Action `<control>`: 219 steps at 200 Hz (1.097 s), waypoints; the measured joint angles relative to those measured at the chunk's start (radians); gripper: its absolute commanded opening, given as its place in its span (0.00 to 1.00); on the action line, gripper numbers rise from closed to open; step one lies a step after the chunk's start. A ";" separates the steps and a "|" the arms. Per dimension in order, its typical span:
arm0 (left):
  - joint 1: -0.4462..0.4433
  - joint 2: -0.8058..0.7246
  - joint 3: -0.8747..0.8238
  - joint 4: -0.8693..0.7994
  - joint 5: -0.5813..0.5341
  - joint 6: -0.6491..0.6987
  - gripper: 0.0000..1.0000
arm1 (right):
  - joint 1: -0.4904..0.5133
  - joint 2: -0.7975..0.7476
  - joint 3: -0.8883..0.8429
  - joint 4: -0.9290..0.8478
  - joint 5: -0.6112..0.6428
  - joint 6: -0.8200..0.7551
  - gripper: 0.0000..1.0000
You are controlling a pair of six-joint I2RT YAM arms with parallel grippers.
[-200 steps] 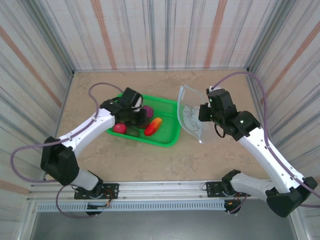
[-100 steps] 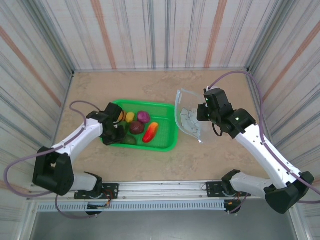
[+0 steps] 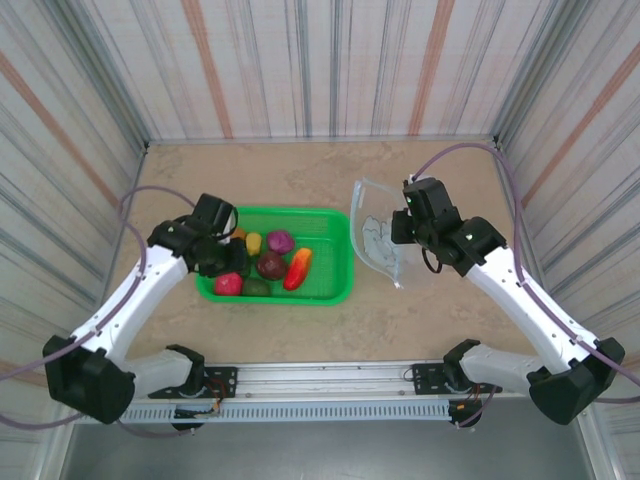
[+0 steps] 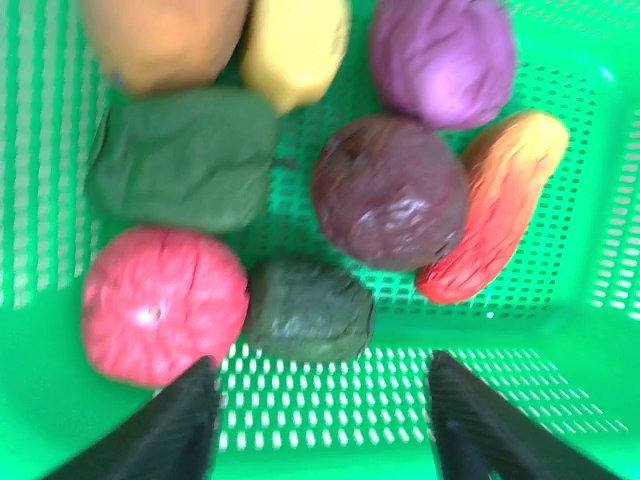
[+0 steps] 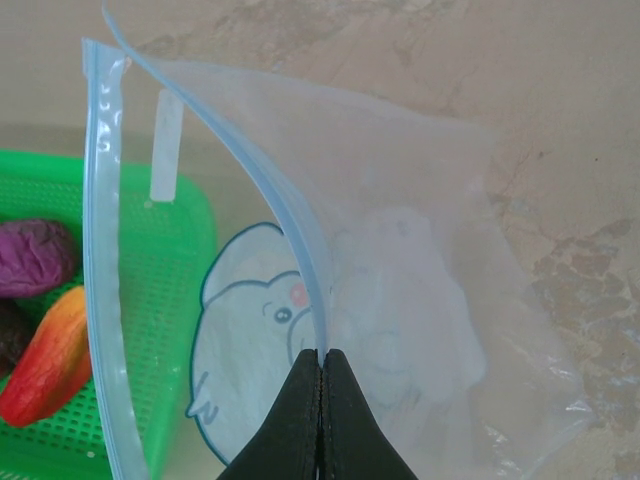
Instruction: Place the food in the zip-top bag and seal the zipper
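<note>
The left gripper [image 4: 320,405] hangs over the near rim of a green mesh basket [image 3: 338,272], jaws spread wide and empty. The food [image 4: 389,192] lies heaped on the perforated plastic floor: a wrinkled maroon ball touching an orange-red tapered piece [image 4: 497,198], a purple lump [image 4: 441,55] behind them, a red fruit [image 4: 160,300] just beside a dark green one [image 4: 309,310], with a larger green piece [image 4: 185,156], a yellow one [image 4: 291,44] and an orange one [image 4: 160,35] towards the far side. Just right of the basket, the right gripper [image 5: 321,362] has its jaws pinched tight on one lip of the zip-top bag [image 5: 410,300], a clear, limp film printed with a pale blue cartoon. The zipper [image 5: 104,250] gapes, its two blue strips bowed apart towards the basket. Bare marbled table [image 3: 300,325] lies open in front and behind.
</note>
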 measured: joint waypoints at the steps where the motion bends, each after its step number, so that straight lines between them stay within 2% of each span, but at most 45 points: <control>1: -0.001 0.003 0.003 0.001 0.000 0.000 0.85 | 0.000 0.000 0.000 0.000 0.000 0.000 0.00; 50: -0.048 0.267 0.172 0.071 -0.015 0.063 0.89 | 0.000 0.000 -0.012 0.017 0.022 0.000 0.00; 57: -0.053 0.301 0.190 0.085 -0.015 0.070 0.91 | 0.000 0.000 -0.014 0.017 0.023 0.000 0.00; 60: -0.055 0.317 0.197 0.092 -0.016 0.075 0.97 | 0.000 0.000 -0.015 0.017 0.024 0.000 0.00; 64: -0.057 0.335 0.206 0.097 -0.015 0.078 0.99 | 0.000 0.000 -0.016 0.017 0.025 0.000 0.00; 138: -0.059 0.580 0.243 0.201 0.009 0.112 0.95 | -0.002 -0.002 -0.050 0.032 0.048 -0.001 0.00; 170: -0.058 0.655 0.264 0.217 0.020 0.112 0.88 | -0.002 -0.002 -0.051 0.040 0.048 -0.001 0.00; 219: -0.042 0.676 0.291 0.223 0.022 0.117 0.63 | -0.002 -0.001 -0.051 0.041 0.048 -0.003 0.00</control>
